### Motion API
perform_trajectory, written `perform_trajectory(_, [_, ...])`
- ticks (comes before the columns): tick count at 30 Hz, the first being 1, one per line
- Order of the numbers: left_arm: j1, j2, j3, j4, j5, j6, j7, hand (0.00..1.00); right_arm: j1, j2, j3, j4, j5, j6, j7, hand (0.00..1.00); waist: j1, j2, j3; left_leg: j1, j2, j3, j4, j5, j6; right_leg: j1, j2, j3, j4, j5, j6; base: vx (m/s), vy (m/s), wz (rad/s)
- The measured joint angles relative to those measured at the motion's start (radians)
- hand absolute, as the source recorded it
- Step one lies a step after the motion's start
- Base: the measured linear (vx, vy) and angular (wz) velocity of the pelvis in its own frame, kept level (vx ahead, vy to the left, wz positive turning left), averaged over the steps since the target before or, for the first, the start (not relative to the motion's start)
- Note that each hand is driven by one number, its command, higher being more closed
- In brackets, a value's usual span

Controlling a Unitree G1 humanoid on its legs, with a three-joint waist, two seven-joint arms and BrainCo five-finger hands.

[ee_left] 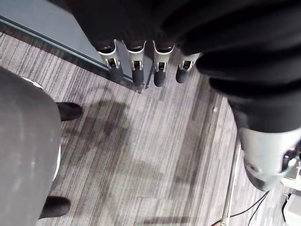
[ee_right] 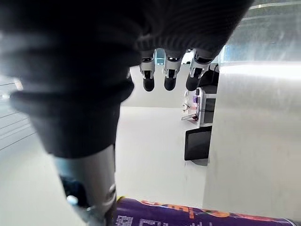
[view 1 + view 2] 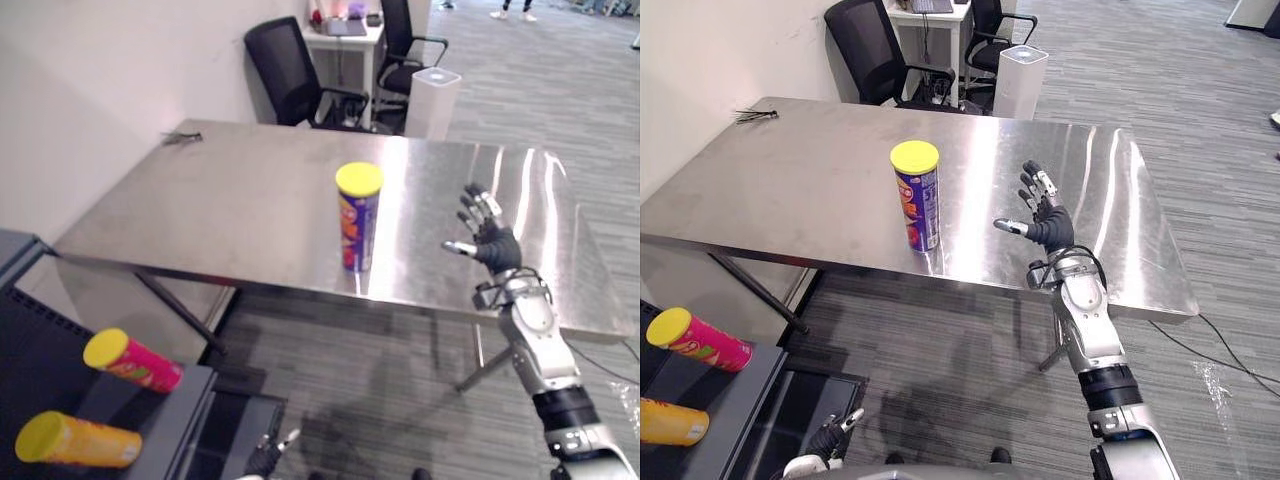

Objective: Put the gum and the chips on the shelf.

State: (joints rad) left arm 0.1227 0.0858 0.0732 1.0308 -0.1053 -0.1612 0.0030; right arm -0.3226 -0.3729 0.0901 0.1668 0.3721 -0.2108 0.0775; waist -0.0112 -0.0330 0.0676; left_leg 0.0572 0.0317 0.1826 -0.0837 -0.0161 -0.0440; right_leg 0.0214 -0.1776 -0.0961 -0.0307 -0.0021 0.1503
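Note:
A purple chips can [image 3: 358, 215] with a yellow lid stands upright near the front edge of the steel table [image 3: 240, 200]. My right hand [image 3: 490, 235] hovers open to the right of the can, fingers spread and a hand's width away from it. In the right wrist view the can [image 2: 197, 216] shows at the bottom edge. My left hand [image 3: 268, 455] hangs low by the floor, open, its fingers [image 1: 136, 70] pointing down. The dark shelf [image 3: 165, 415] at the lower left carries a pink can [image 3: 135, 362] and an orange can [image 3: 80, 440], both standing upright.
A white wall runs along the table's left. Behind the table stand a black office chair [image 3: 290, 75], a white bin [image 3: 432, 100] and a small desk [image 3: 345, 35]. A small dark item [image 3: 183, 137] lies on the table's far left corner.

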Motion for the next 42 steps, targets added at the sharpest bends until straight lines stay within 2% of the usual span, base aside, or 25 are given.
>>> perform_trajectory(7, [-0.003,-0.001,-0.009,-0.004,0.0,0.0,0.001,0.0,-0.068,0.003,0.083,0.068,0.001,0.025,0.018,0.0,0.015,0.0,0.001,0.001,0.001,0.0,0.0,0.0,0.0,0.002,0.0,0.0,0.0,0.0,0.0,0.0,0.0,0.0])
perform_trajectory(12, [-0.004,-0.002,-0.009,-0.008,-0.001,0.0,0.002,0.0,-0.127,0.04,0.118,0.093,0.029,0.031,0.019,0.0,0.018,0.0,0.007,0.001,0.0,-0.001,0.0,0.0,0.0,0.002,0.0,-0.001,0.0,0.0,0.0,0.0,0.0,0.0])
perform_trajectory(18, [-0.005,-0.002,-0.008,-0.017,-0.003,0.0,0.013,0.0,-0.22,0.041,0.161,0.157,0.032,0.036,0.018,0.0,0.023,-0.003,0.024,0.0,0.0,-0.003,0.0,0.0,0.0,0.002,0.0,-0.004,-0.001,0.0,0.0,0.0,0.0,0.0])
perform_trajectory(22, [-0.013,-0.003,-0.008,-0.019,-0.008,0.0,0.016,0.0,-0.232,0.04,0.162,0.167,0.032,0.04,0.017,0.0,0.041,-0.004,0.03,-0.001,0.0,-0.006,-0.002,0.0,0.0,0.003,0.001,-0.007,-0.001,0.0,0.0,0.0,0.0,0.01])
perform_trajectory(42, [-0.012,-0.003,-0.005,-0.045,-0.011,0.0,0.023,0.0,-0.371,0.042,0.165,0.32,0.031,0.071,-0.004,0.0,0.044,-0.009,0.06,-0.004,-0.002,-0.027,-0.011,0.008,0.0,0.008,0.0,-0.029,-0.008,0.0,0.0,0.0,-0.004,0.02])
